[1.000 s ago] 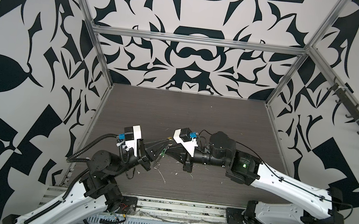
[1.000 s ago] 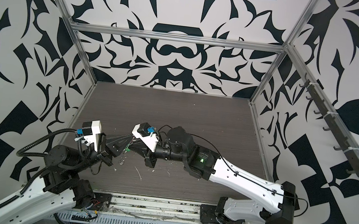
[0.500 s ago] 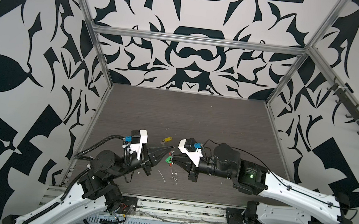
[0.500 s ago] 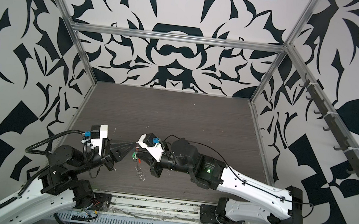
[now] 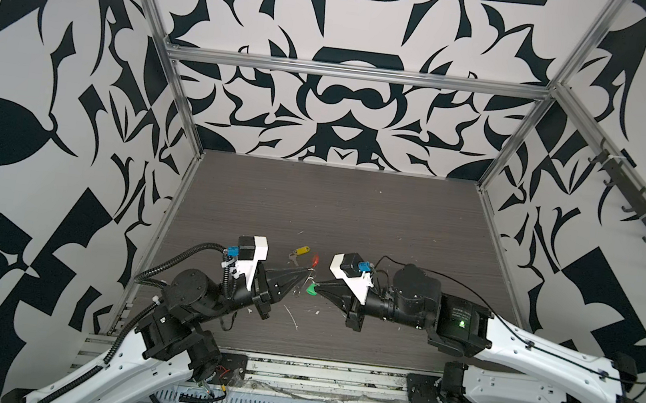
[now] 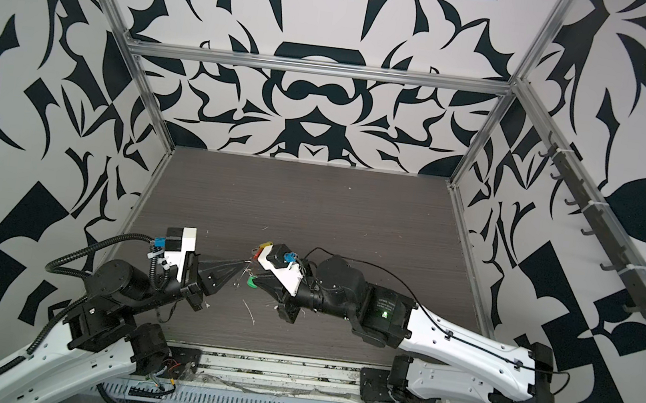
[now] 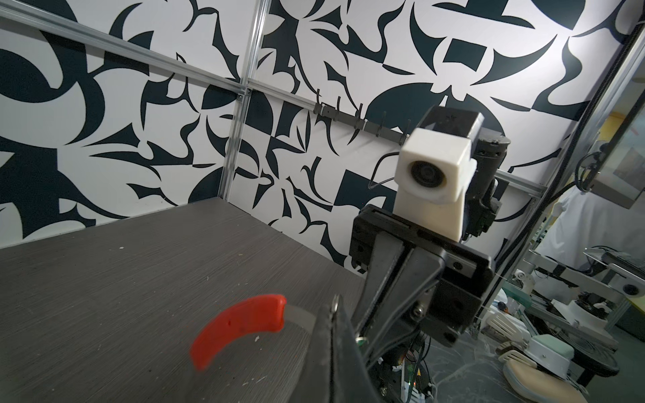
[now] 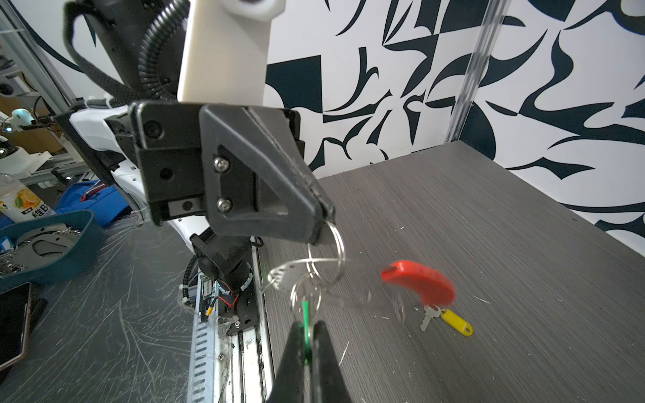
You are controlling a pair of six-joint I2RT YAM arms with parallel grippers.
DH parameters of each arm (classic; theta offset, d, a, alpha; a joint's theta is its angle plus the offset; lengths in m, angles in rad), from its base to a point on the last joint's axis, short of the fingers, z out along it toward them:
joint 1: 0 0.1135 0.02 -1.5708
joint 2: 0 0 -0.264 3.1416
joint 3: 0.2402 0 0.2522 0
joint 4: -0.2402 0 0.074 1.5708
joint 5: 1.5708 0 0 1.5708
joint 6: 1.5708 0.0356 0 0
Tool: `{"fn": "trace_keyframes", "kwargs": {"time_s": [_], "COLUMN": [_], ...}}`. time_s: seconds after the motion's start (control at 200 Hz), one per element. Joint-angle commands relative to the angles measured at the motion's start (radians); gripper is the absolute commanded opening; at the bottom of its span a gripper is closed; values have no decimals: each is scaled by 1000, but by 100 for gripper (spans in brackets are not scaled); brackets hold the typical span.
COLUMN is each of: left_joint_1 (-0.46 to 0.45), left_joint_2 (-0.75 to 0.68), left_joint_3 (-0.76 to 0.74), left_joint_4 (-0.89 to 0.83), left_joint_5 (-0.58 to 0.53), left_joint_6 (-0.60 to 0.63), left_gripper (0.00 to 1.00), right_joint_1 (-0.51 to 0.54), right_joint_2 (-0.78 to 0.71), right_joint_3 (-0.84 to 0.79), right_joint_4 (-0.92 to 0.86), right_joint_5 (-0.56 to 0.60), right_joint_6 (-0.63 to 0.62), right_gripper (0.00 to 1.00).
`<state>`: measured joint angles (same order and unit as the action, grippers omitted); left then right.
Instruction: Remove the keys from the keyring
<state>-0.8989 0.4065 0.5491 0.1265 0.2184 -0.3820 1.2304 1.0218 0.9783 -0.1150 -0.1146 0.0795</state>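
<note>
My left gripper is shut on the keyring, a thin wire loop with a curved red sleeve that hangs above the table. The sleeve looks blurred, and grey wire runs from its end into the shut left jaws. My right gripper is shut on the green key tag, whose small silver ring still links to the rings under the left gripper. In both top views the green tag sits at the right gripper's tip. The yellow key tag lies loose on the table with a silver key.
White scraps lie on the dark table in front of the grippers. Patterned walls on a metal frame close off three sides, with a hook rail on the right wall. A blue tray sits beyond the front rail.
Both grippers have come toward the front of the table, and the right arm has drawn back to the right. The green tag and keyring moved with them; the yellow tag stays put.
</note>
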Motion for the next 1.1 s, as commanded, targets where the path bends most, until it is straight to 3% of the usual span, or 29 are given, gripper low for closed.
{"fn": "trace_keyframes", "kwargs": {"time_s": [0.0, 0.145, 0.24, 0.645, 0.71, 0.86, 1.095], "left_joint_1": [5, 5, 5, 5, 5, 5, 5], "left_joint_2": [-12, 2, 13, 17, 17, 15, 15], "left_joint_3": [60, 88, 100, 117, 117, 117, 113], "left_joint_4": [37, -1, -24, -77, -77, -76, -70], "left_joint_5": [-13, -1, 2, 8, 9, 19, 26], "left_joint_6": [14, 18, 18, 15, 14, 12, 8], "left_gripper": [0, 0, 0, 0, 0, 0, 0], "right_joint_1": [7, 8, 8, -4, -53, -238, -274], "right_joint_2": [-17, -26, -48, -140, -117, -46, 27], "right_joint_3": [-7, -12, -12, -17, 1, 2, 8], "right_joint_4": [-47, -48, -46, 168, 183, 312, 390], "right_joint_5": [-2, 4, 4, -31, -123, -420, -534], "right_joint_6": [12, 12, -1, -61, -35, 161, 251], "right_gripper": [3, 23, 30, 46, 47, 49, 50]}}
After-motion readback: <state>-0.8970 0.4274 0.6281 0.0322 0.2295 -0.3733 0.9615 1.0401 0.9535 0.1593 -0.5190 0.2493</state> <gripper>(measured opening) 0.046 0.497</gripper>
